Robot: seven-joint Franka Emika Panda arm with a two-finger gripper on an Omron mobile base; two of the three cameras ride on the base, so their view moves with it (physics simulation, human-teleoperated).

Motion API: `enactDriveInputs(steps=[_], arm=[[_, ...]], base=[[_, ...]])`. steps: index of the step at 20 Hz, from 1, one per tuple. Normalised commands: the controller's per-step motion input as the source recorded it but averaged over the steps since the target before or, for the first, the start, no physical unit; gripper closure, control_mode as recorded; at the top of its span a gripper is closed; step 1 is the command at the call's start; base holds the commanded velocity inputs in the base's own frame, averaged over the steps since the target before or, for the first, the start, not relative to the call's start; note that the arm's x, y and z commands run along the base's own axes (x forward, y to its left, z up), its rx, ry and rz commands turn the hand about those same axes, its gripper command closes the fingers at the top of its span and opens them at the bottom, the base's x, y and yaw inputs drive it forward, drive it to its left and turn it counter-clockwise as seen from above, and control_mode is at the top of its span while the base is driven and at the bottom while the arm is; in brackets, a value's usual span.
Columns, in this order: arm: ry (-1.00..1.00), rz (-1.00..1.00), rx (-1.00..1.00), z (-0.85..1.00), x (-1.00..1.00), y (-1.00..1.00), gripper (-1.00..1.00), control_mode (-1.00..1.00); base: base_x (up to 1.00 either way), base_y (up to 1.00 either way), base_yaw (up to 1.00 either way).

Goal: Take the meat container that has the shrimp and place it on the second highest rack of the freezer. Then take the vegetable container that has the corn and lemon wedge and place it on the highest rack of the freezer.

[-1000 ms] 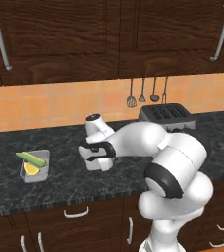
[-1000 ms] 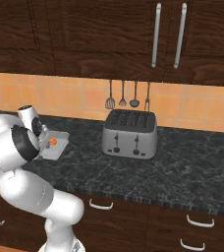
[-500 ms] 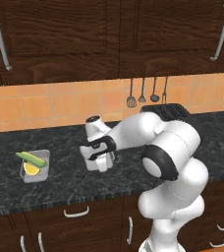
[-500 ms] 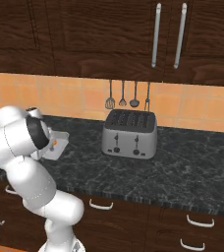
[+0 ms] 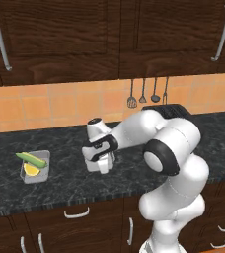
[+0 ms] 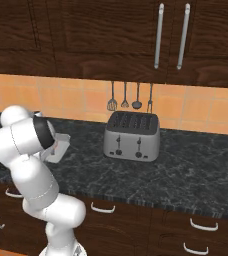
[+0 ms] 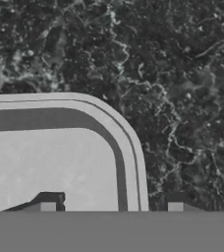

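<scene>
Arm: one white arm reaches forward and down over the dark stone counter (image 5: 60, 195).
Gripper: one two-finger gripper (image 5: 101, 159) points down at the counter, set low on the meat container (image 5: 95, 167).
Claw state: released. In the hand view the two fingertips (image 7: 47, 207) stand apart astride one side wall of the container. One tip is over the pale floor and the other over the bare counter. A gap shows between each tip and the wall, so nothing is grasped.
Meat container: one shallow pale-grey tray with rounded corners, resting flat on the counter directly under the hand. In the right base view it lies just behind the arm's elbow (image 6: 59, 146), partly hidden. In the hand view one rounded corner of its rim (image 7: 109, 115) shows, and the visible part of the floor is bare. The rest of its contents cannot be told.
Vegetable container: one grey tray (image 5: 35, 179) on the counter, well apart from the meat container and towards the left edge of the left base view.
Corn: one green-husked cob (image 5: 30, 159), lying slantwise across the vegetable container with one end past its rim.
Lemon wedge: one yellow wedge (image 5: 31, 170), inside the same tray, just beside the corn.
Container count: two, both on the counter.
Toaster: one, silver (image 6: 132, 136), on the counter against the tiled wall, well apart from the arm.
Hanging utensils: four (image 6: 125, 96), in one row on the wall above the toaster.
Upper cabinet handles: two long vertical bars (image 6: 158, 36) side by side above the toaster.
</scene>
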Motion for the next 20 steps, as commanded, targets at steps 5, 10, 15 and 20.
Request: enactDriveInputs(steps=[5, 10, 15, 20], arm=[[0.0, 0.0, 0.0, -0.06, -0.08, -0.07, 1.0, -1.0], [0.0, 0.0, 0.04, 0.02, -0.31, -0.36, 1.0, -1.0], [0.0, 0.19, 0.18, 0.48, -0.12, -0.51, 1.0, -1.0], [-0.01, 0.35, 0.18, 0.94, -0.25, -0.42, 1.0, -1.0]], base=[[0.0, 0.0, 0.0], [0.0, 0.0, 0.0], [0.0, 0.0, 0.0], [0.0, 0.0, 0.0]])
